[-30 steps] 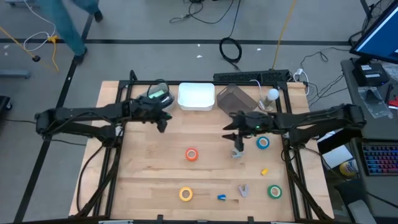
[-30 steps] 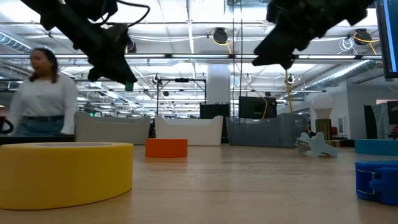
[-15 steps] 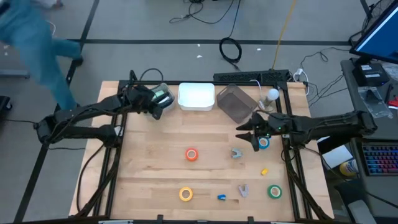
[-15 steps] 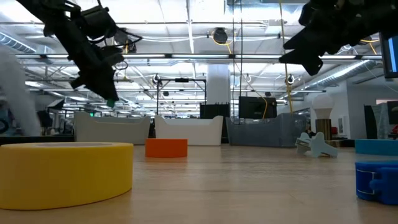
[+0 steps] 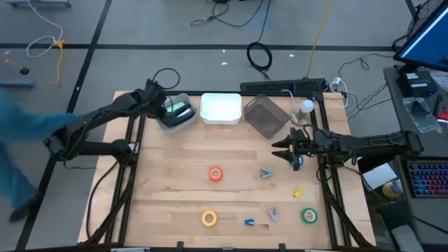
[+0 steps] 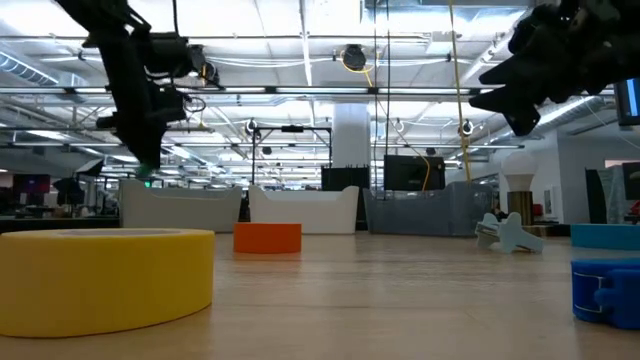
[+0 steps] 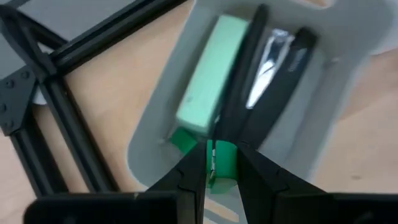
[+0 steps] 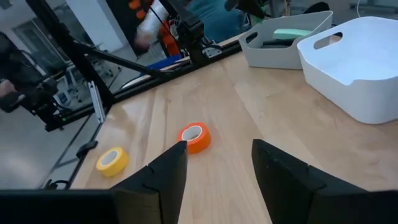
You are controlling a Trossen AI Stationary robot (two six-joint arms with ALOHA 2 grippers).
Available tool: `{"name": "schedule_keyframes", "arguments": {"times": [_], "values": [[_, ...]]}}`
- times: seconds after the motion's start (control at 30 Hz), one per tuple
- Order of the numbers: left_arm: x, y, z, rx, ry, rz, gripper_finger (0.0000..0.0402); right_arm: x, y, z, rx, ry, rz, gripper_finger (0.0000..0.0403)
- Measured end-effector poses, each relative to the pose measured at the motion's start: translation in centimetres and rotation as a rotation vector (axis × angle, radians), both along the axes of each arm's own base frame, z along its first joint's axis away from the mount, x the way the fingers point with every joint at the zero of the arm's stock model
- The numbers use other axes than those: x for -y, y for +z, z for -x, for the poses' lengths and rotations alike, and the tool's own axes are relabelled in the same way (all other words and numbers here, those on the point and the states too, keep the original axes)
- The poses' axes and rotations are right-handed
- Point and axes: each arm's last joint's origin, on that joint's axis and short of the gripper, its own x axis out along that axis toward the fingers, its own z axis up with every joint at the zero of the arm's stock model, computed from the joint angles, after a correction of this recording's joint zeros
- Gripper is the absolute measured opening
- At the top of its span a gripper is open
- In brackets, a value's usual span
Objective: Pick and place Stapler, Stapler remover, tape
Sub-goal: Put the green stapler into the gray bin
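The left hand (image 7: 211, 168) hangs over the grey tray (image 5: 170, 120) at the counter's (image 5: 231, 147) far left, nearly closed on a stapler (image 7: 205, 165) (green, above others lying inside). The right hand (image 5: 283, 150), open and empty, hovers near the blue tape (image 5: 297, 162); orange tape (image 5: 215, 173), yellow tape (image 5: 209, 218) and green tape (image 5: 309, 215) lie on the counter.

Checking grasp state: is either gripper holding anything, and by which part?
Left gripper pinches a small green piece, over the grey bin holding staplers. Right gripper is open, empty.
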Motion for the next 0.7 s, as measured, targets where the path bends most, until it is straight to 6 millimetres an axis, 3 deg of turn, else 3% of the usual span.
{"name": "schedule_keyframes", "arguments": {"times": [0.37,0.7], "values": [[-2.4,-2.6,0.1,-0.070,0.115,0.106,0.0071,0.0,0.1,0.4,0.028,0.000,-0.001,0.0173],[-3.0,-3.5,0.0,-0.055,0.214,0.166,0.0071,0.0,0.1,0.4,0.028,-0.002,-0.004,0.0172]]}}
